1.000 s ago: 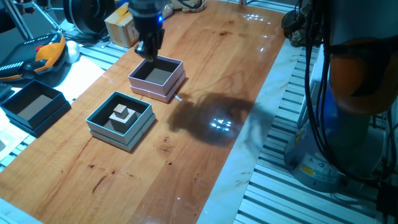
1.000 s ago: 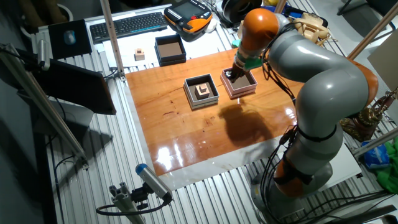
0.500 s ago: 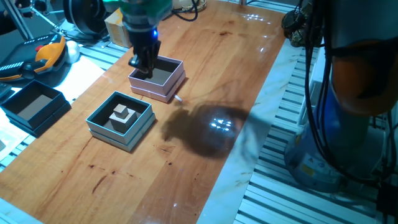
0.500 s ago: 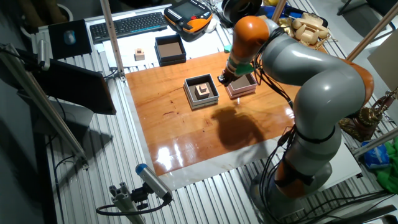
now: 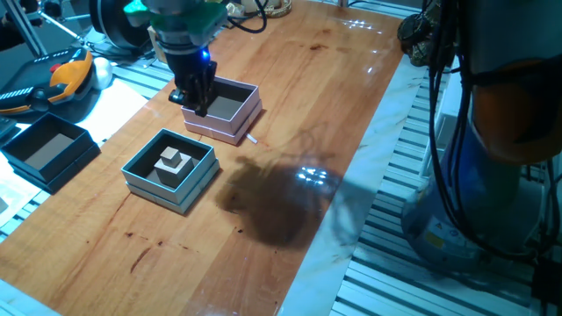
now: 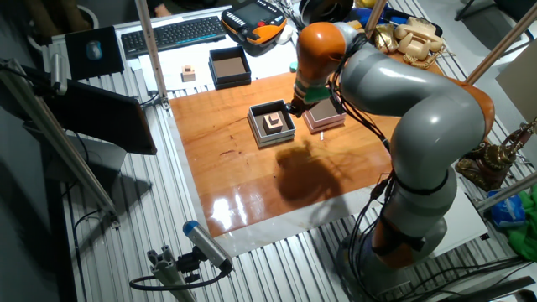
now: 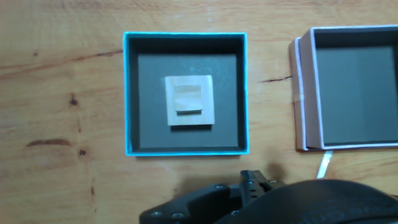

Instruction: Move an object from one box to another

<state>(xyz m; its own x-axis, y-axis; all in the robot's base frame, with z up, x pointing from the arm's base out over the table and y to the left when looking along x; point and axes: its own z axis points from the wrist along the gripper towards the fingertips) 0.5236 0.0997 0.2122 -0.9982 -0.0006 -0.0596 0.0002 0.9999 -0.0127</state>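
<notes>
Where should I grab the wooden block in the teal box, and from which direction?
Come straight down from above: the wooden block lies flat mid-floor in the teal box, clear of every wall. Probably close the fingers across two opposite flat sides; its stepped top looks harder to pinch.

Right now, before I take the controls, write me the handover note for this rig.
Tool: above the near-left edge of the pink box, carrying nothing that I can see; whether its fingers are open or shut cannot be told.
Teal box: on the table beside the pink box, with the pale wooden block lying near the middle of its dark floor.
Pink box: its floor shows nothing inside in the hand view.
Done: nothing transferred yet; the block is untouched.
Left: bring the tool over the teal box, grasp the block, lift it, and set it in the pink box.
</notes>
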